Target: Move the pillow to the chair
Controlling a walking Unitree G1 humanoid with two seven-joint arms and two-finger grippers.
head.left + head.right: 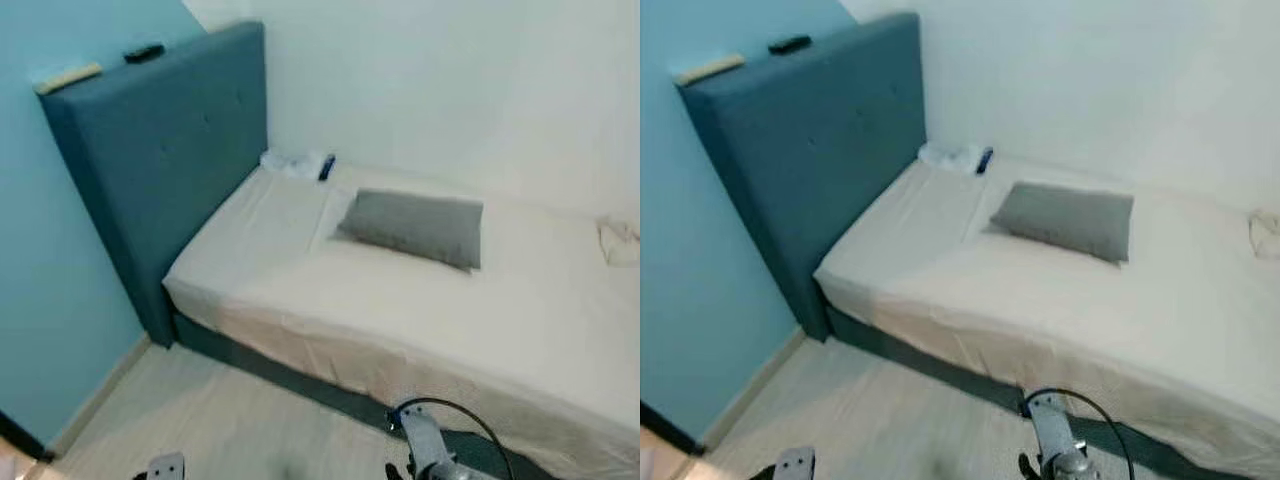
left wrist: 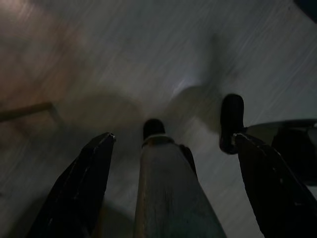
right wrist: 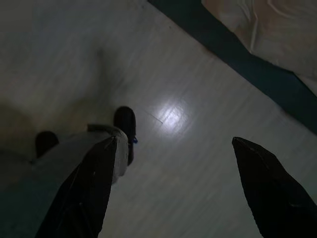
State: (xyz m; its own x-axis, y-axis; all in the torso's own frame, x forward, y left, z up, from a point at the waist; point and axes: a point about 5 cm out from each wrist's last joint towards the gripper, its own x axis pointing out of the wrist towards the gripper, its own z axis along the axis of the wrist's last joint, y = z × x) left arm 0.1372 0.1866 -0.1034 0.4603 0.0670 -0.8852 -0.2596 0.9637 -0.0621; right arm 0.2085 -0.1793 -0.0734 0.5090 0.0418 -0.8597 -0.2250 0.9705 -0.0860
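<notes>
A bedroom with a teal wall: the grey pillow (image 1: 415,228) lies on the bed (image 1: 300,290), near the headboard (image 1: 160,150). My left claw (image 2: 173,188) and right claw (image 3: 178,188) hang over the floor (image 3: 198,163), both spread wide, holding nothing.

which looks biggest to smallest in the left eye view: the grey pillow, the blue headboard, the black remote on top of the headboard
1. headboard, by far the largest.
2. pillow, lying flat on the bed.
3. remote, a small dark bar; it is nearer to the camera than the pillow, but still looks smallest.

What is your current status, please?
Both grippers open, hanging over the floor. Grey pillow flat on the bed, untouched. Nothing in the way.
</notes>
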